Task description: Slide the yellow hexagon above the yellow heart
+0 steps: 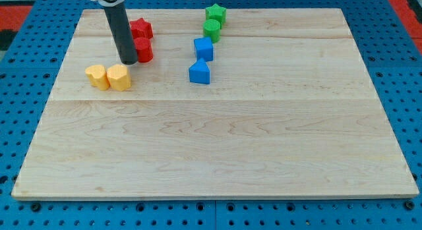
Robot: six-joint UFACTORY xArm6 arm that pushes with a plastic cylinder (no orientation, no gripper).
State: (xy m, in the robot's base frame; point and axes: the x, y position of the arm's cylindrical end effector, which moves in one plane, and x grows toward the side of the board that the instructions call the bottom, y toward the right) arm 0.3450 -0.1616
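Note:
Two yellow blocks lie side by side at the left of the wooden board (217, 144). The left one looks like the yellow heart (97, 76). The right one, with an angular top, looks like the yellow hexagon (119, 78), and the two touch or nearly touch. My tip (129, 61) stands just above the hexagon's upper right edge, close against the left side of a red round block (144, 50). I cannot tell whether the tip touches the hexagon.
A red star (140, 28) lies above the red round block. A green star (215, 14) and a green round block (211, 28) are at the top centre. A blue cube (203, 49) and a blue triangle (199, 72) lie below them.

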